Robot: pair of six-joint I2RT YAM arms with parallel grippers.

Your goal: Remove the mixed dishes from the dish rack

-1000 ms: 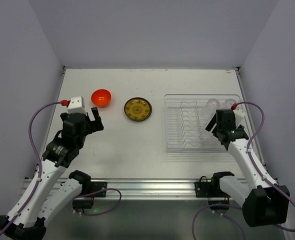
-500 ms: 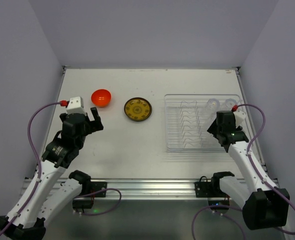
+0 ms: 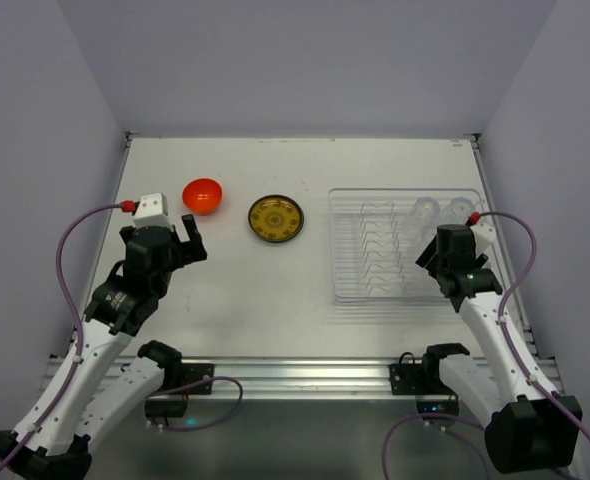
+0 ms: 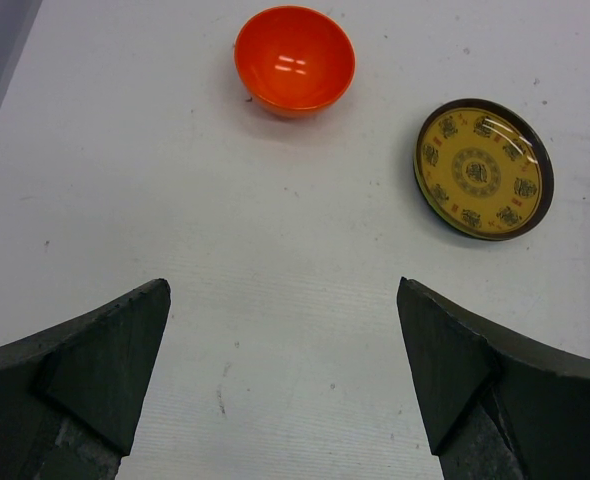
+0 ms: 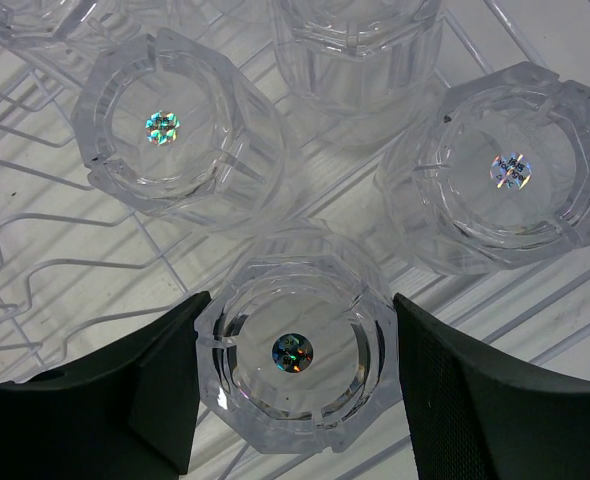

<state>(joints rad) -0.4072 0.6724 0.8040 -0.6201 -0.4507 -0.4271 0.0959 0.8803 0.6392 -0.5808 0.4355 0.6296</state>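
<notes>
Clear plastic fills my right wrist view: the right gripper (image 5: 300, 300) is down inside the rack (image 3: 360, 291), and its two dark fingers (image 5: 155, 400) sit one on each side of a clear cup (image 5: 293, 362). They meet its faceted wall with no gap that I can see, so I record it as gripped. That cup stands at the right side of the rack, over the white wire dividers (image 5: 45, 265). Three neighbouring cups (image 5: 165, 130) crowd close to it on the far side, one to the left, one to the right and one between them further back. Each cup I can see fully has a small shiny sticker at its centre; I cannot tell whether the cups stand mouth up or mouth down. On the left, the left gripper (image 4: 282, 290) hovers over the bare white table (image 3: 275, 290) with its fingers spread wide and nothing between them. Beyond it the orange-red bowl (image 4: 295, 60) sits upright on the table, mouth up. The yellow-brown plate (image 4: 483, 168) lies flat to the bowl's right, apart from it, between the bowl and the rack.
</notes>
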